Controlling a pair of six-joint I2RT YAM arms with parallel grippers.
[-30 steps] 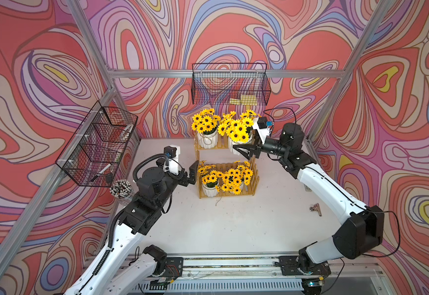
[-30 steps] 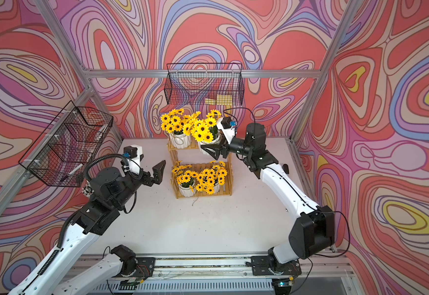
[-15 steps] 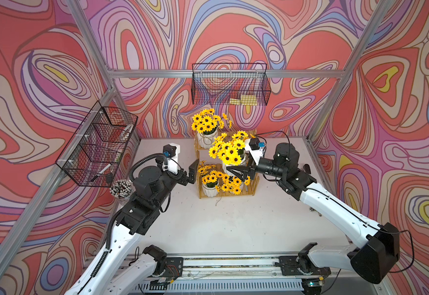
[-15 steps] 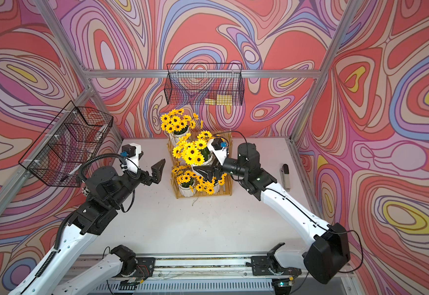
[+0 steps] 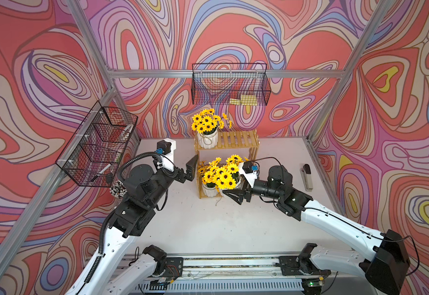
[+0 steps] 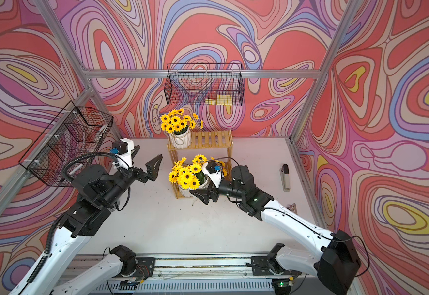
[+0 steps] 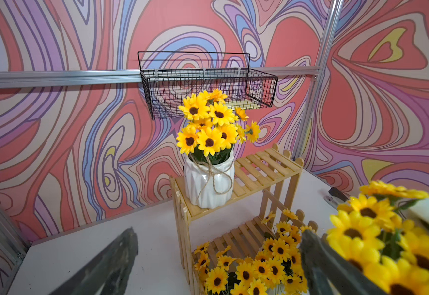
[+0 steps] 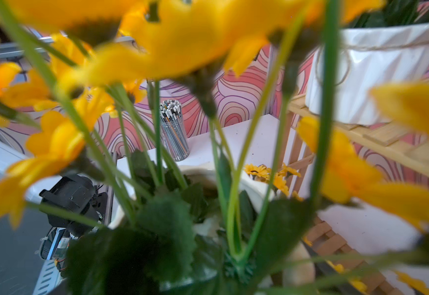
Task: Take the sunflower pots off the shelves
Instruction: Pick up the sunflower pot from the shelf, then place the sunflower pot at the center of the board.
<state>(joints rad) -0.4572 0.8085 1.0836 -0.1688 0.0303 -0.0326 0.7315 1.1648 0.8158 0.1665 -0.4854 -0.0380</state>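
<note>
The right gripper (image 5: 234, 194) has its jaws spread almost to their limit and closed around a small white ribbed ceramic pot of yellow, dark-centred sunflowers (image 5: 224, 176). It carries the pot well above the pale surface (image 5: 208, 224), just in front of the lower tier of the light wooden slatted shelves (image 5: 236, 139). The pot's base is clear of the surface. The left gripper (image 6: 145, 157) hangs beside the shelves, jaws wide apart and empty.

The likeliest trouble is tangling. In both top views the carried blooms overlap those of the matching pot on the lower tier (image 5: 209, 191). If the stems have interlocked, drawing away could drag that pot forward or rock the light rack. That would endanger the tall-bunched pot at the left end of the top tier (image 5: 207, 140).

The grip is a second worry. A smooth glazed body held with the jaws this wide leaves little margin, so the pot may slip or twist. It also looks top-heavy, and letting go while it is tilted or off the surface would probably topple it. Petals and stems fill the right wrist view, so the landing spot is poorly seen from there. A stray reach by the left gripper could also knock the frame.
</note>
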